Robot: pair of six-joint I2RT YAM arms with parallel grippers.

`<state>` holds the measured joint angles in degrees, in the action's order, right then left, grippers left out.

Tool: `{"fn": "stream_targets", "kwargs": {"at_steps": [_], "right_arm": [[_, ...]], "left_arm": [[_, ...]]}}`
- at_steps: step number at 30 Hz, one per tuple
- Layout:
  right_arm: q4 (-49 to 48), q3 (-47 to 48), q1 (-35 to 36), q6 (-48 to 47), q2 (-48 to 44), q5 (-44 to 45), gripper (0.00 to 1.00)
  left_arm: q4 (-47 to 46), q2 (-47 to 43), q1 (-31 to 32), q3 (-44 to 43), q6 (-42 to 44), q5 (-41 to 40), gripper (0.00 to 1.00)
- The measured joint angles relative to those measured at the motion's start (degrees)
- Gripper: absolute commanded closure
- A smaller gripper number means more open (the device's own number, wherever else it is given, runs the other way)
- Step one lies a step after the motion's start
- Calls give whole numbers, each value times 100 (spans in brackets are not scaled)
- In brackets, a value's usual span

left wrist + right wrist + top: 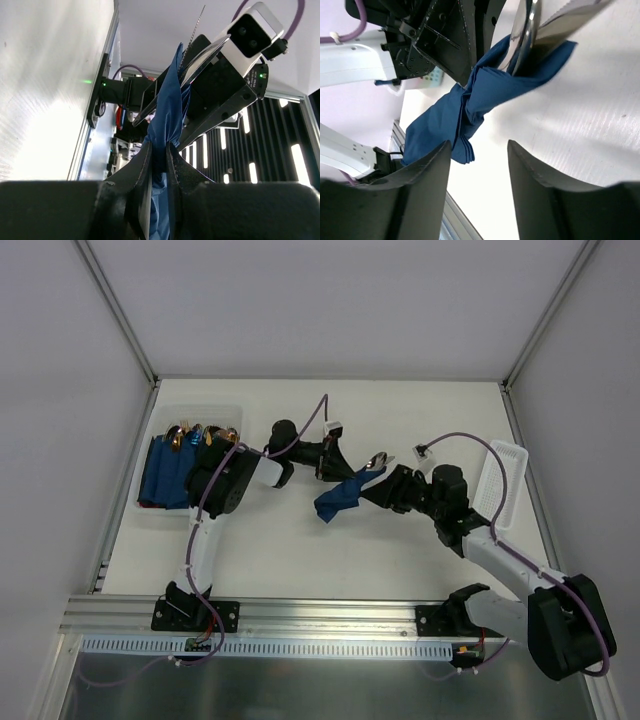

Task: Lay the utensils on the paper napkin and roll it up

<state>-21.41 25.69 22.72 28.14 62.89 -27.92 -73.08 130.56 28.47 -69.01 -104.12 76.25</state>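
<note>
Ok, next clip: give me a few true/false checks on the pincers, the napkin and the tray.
1. The left pincer is shut on the napkin. True.
2. The right pincer grips the utensils. False: it is open and holds nothing.
3. The napkin lies spread flat. False: it is bunched around the utensils.
4. Blue bundles sit in the tray on the left. True.

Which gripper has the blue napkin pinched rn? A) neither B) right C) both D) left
D: the left wrist view shows the left gripper closed on the paper napkin, while the right gripper has its fingers wide apart, clamping nothing.
</note>
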Motion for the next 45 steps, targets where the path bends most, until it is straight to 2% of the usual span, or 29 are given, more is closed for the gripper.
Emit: {"fn": "stream_targets", "kwargs": {"at_steps": [3,7,13,19,26,36,39,42,43,45], "right_arm": [[28,0,-74,101,-240,0,39],[55,0,-116,258,-463,13,27],[122,90,-188,435,-525,24,15],[-63,304,-203,542,-503,15,11],[-361,450,-170,632,-153,7,10],[-715,723,214,614,730,76,11],[-822,756,367,616,922,98,18],[-994,752,435,625,1021,96,34],[-1064,750,435,638,1029,92,50],[-1239,741,437,645,1029,66,70]], "left_arm": [[7,-166,-46,-17,356,4,100],[487,-551,-39,-31,1488,37,100],[3012,-1351,-42,-332,3904,-232,100],[4743,-1947,-46,-481,5254,-782,100],[5451,-2149,-46,-483,5560,-1108,100],[5469,-2328,-46,-452,5276,-1342,100],[5335,-2369,-46,-442,5117,-1377,100],[5198,-2374,-46,-415,4959,-1386,100],[5158,-2374,-46,-400,4916,-1390,100],[5034,-2376,-46,-330,4817,-1423,100]]}}
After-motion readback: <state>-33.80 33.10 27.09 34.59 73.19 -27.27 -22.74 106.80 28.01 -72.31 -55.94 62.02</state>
